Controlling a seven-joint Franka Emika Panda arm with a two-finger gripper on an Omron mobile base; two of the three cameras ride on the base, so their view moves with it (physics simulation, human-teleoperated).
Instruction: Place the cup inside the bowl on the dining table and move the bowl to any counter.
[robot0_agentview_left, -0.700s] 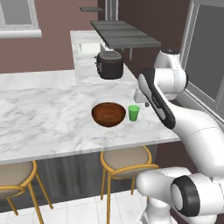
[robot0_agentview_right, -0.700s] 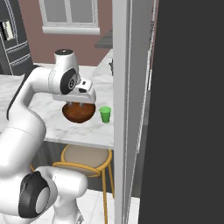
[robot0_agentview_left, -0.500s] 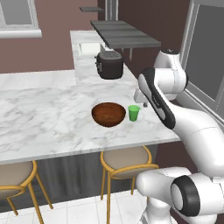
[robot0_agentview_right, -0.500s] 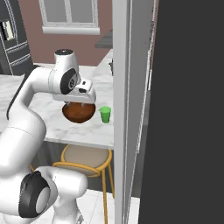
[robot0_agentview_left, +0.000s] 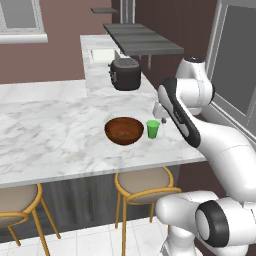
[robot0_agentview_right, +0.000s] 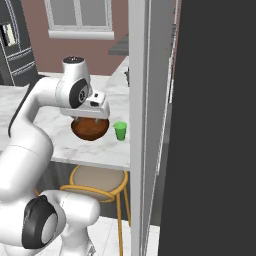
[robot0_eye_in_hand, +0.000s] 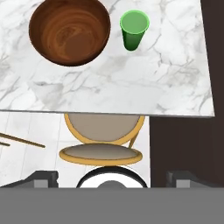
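Nothing of the task done yet, judging by how things lie. Small bright green tapered cup (robot0_eye_in_hand: 134, 29), no handle, standing upright on the long white grey-veined marble worktop (robot0_agentview_left: 55, 135), just beside the round dark reddish-brown wooden bowl (robot0_eye_in_hand: 70, 29) but apart from it, a strip of bare marble between the two. Both close to the near right corner of the slab, cup nearer the right-hand edge. Bowl empty, smooth grained inside plain to see in the hand view. Cup empty too, as far as can be told.

White two-finger gripper (robot0_agentview_right: 93, 117) hanging above the worktop, over the near rim of the bowl in the right base view, with nothing between its fingers. Dark fingertips (robot0_eye_in_hand: 43, 178) set wide apart at the bottom corners of the hand view, so spread fully and touching neither thing. Looking down past the worktop edge onto a round grey-cushioned stool with a golden frame (robot0_eye_in_hand: 101, 144).

Still to do, then: lowering over the cup, closing on it, lifting it across and setting it inside the bowl, then taking the loaded bowl off this slab to a counter. Short marble top beyond, carrying a dark toaster (robot0_agentview_left: 125, 74), looking a likely place for it.
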